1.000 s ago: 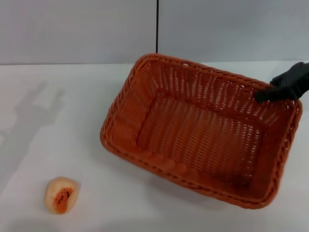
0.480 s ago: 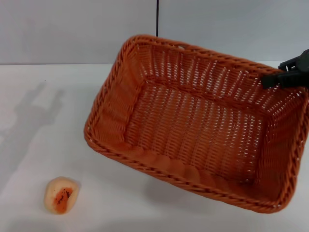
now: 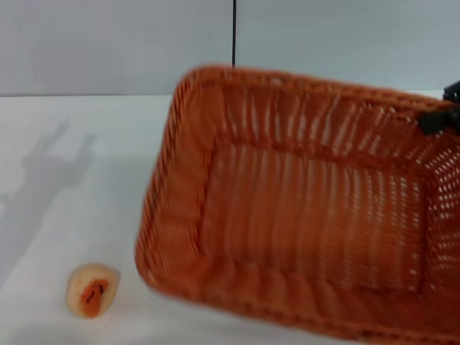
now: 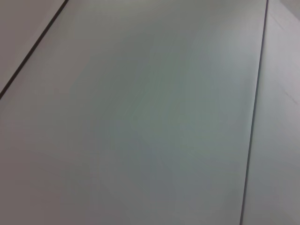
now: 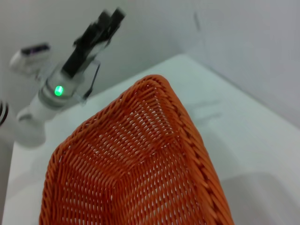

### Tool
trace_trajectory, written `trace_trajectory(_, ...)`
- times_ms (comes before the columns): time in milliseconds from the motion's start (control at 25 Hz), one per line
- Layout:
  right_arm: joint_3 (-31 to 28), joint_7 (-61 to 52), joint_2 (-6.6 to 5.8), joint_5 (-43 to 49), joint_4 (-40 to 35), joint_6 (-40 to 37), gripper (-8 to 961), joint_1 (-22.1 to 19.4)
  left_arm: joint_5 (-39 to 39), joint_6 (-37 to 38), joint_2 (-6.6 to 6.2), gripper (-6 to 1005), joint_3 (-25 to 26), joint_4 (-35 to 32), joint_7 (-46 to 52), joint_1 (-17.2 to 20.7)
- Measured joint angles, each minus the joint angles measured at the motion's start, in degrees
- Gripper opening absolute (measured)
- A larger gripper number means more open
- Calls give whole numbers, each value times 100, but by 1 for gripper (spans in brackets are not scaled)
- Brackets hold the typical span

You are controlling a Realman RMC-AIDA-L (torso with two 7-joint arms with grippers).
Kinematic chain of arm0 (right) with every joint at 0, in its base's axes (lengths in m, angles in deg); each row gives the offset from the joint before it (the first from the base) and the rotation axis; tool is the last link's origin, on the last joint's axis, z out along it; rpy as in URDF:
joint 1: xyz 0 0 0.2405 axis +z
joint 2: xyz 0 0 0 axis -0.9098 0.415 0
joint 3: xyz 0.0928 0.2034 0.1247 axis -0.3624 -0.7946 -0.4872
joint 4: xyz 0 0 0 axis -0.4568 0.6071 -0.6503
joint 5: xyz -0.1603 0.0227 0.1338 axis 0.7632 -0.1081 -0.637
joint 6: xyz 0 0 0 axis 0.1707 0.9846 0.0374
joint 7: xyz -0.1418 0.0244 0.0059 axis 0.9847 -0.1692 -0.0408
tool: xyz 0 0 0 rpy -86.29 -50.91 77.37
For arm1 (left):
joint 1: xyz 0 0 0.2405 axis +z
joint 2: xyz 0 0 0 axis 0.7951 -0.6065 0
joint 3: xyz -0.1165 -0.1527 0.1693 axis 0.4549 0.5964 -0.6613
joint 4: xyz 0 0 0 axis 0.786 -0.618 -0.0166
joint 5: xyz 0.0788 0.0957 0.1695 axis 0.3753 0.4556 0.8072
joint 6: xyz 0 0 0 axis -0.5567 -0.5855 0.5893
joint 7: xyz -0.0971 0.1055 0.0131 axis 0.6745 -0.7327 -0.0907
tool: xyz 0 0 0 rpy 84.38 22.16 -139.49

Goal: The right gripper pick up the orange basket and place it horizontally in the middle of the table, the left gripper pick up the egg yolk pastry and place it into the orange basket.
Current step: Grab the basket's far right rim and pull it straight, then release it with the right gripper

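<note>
The orange basket hangs tilted above the table, looming large over the middle and right of the head view. My right gripper is shut on its far right rim; only a small black part shows at the picture's edge. The right wrist view looks along the basket from that held end. The egg yolk pastry lies on the table at the near left, apart from the basket. The left gripper is raised on its white arm beyond the basket's far end, well above the table.
A grey wall with a dark vertical seam backs the table. The left wrist view shows only wall panels. Bare table lies beside the basket, and arm shadows fall on the left.
The basket has risen off the table toward the camera and swung, its rim now more level across the view. The right gripper has shifted right with it. The pastry has not moved.
</note>
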Motion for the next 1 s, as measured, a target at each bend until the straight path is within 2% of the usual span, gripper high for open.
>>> trace_trajectory(120, 296, 54, -13, 20, -155, -89, 164, 18, 0, 0, 1, 606, 0, -1, 0, 0)
trace_trajectory(240, 517, 146, 41, 25, -182, -59, 164, 53, 5, 0, 7, 606, 0, -23, 0, 0)
trace_trajectory(440, 614, 196, 212, 198, -122, 124, 164, 136, 12, -3, 16, 606, 0, -67, 0, 0)
trace_trajectory(680, 620, 285, 509, 742, 200, 389, 164, 331, 16, -7, 18, 607, 0, -83, 0, -18)
trace_trajectory(800, 620, 385, 587, 1030, 433, 526, 164, 433, 16, -7, 18, 607, 0, -83, 0, -35)
trace_trajectory(1000, 632, 394, 598, 1161, 503, 605, 177, 457, 16, -7, 18, 607, 0, -83, 0, -43)
